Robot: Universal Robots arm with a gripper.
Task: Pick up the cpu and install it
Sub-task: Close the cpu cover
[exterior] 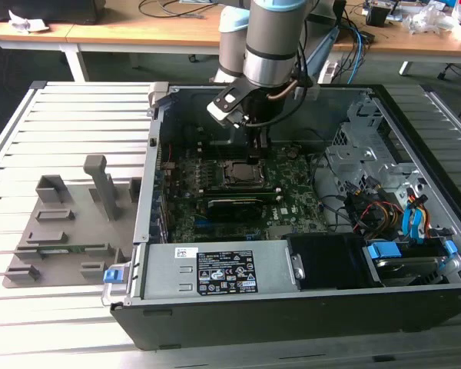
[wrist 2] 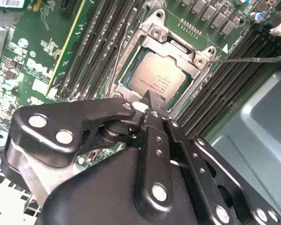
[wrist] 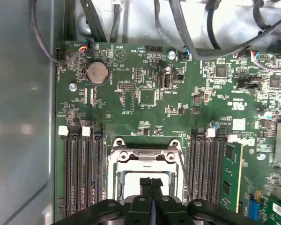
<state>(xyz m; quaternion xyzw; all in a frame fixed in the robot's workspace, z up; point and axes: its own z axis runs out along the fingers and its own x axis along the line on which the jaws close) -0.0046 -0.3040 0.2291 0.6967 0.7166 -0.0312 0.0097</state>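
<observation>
We see the cpu (wrist 2: 160,77) seated flat in the socket frame (wrist 2: 155,29), and our fingers (wrist 2: 155,110), closed together on nothing, hang just over its edge, the chip toward 7 o'clock of them in the exterior view.

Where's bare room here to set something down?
Bare table slats lie at the exterior view's left, between the grey fixture tray and the table's far rim. Inside the computer case it is crowded: board, cables, and the gripper over the cpu.
</observation>
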